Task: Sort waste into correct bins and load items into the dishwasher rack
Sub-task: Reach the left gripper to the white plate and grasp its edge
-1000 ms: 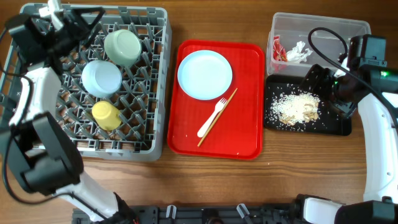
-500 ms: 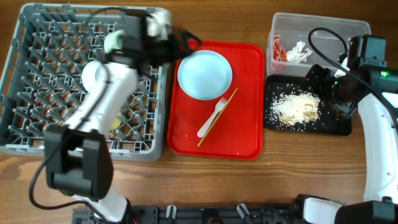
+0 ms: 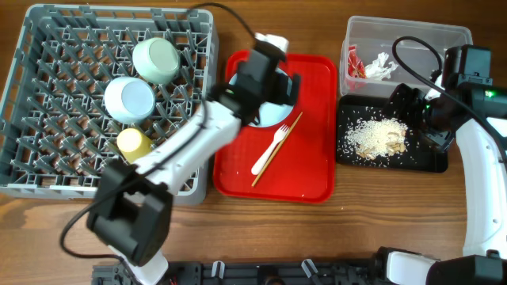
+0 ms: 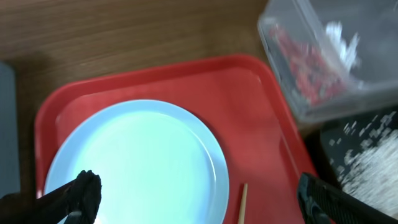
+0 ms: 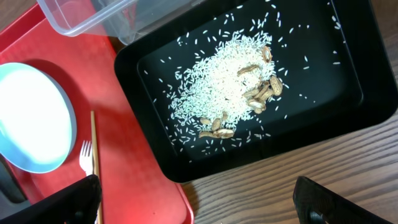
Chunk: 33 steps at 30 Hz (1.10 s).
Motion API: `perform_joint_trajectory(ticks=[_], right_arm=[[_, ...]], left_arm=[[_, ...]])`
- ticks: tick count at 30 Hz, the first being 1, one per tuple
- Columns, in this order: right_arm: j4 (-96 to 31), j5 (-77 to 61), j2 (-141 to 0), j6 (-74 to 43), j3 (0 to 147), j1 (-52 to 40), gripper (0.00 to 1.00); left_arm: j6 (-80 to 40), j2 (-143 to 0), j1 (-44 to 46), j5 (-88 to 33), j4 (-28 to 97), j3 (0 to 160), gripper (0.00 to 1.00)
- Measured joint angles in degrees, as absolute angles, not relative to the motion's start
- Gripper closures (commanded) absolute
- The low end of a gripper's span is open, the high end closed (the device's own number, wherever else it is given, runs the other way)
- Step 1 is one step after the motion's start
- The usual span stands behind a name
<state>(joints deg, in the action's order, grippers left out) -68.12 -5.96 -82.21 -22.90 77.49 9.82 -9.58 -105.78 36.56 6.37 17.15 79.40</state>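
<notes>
My left hand (image 4: 199, 198) hangs spread wide and empty over the plate (image 4: 137, 162), which lies flat in the far half of the red serving tray (image 3: 309, 170). My right hand (image 5: 196, 202) is open and empty too, above the black tray (image 5: 329, 62) just right of the red one.

The plate worries me. It is round, thin, glossy and low-rimmed, and the tray under it is smooth plastic. If my fingers close on the rim at a shallow angle, I expect them to skate off or shove the plate along. A sideways shove would carry it into the white plastic fork (image 3: 265, 158) and the thin wooden chopstick (image 3: 295, 124), which lie together on a slant just beside its near edge. Both look light enough to scatter.

Right of the red tray, loose rice (image 5: 217, 81) with a few brown bits lies heaped in the black tray. A crinkled wrapper (image 3: 354, 63) and a soft tissue (image 3: 380, 67) sit in the clear tub (image 3: 412, 36). Left of it, the pegged grey rack (image 3: 47, 158) holds two bowls and a cup.
</notes>
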Motion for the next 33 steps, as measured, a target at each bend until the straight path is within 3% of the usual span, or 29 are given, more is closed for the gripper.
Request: perform_joint_trajectory(ticks=[8, 18, 19, 24, 26, 28, 31, 33], right_arm=[[-68.36, -5.93, -82.21, -22.9, 77.49, 9.82, 0.0], [-68.34, -5.96, -82.21, -22.9, 77.49, 9.82, 0.0], [-68.34, -5.96, -82.21, -22.9, 77.49, 9.82, 0.0], [-68.31, -5.93, -82.21, -22.9, 77.49, 9.82, 0.0], [-68.31, -5.93, -82.21, -22.9, 77.49, 9.82, 0.0], [-68.31, -5.96, -82.21, -22.9, 77.49, 9.82, 0.0], [-68.31, -5.93, -82.21, -22.9, 77.49, 9.82, 0.0], [-68.31, -5.93, -82.21, -22.9, 77.49, 9.82, 0.0]], left_arm=[[-6.2, -113.6, 39.92, 11.16, 16.08, 79.4, 0.01], [-5.37, -119.87, 40.03, 12.21, 18.76, 79.4, 0.16], [-5.37, -120.25, 40.03, 12.21, 19.07, 79.4, 0.2], [-5.5, -120.95, 40.1, 12.21, 19.7, 79.46, 0.57], [-5.43, -120.97, 40.14, 12.19, 19.77, 79.46, 0.66], [-4.97, -120.97, 40.25, 12.16, 20.14, 79.46, 0.85], [-4.95, -120.97, 40.49, 12.29, 20.71, 79.46, 0.95], [-4.8, -120.97, 40.51, 12.64, 20.8, 79.5, 0.96]])
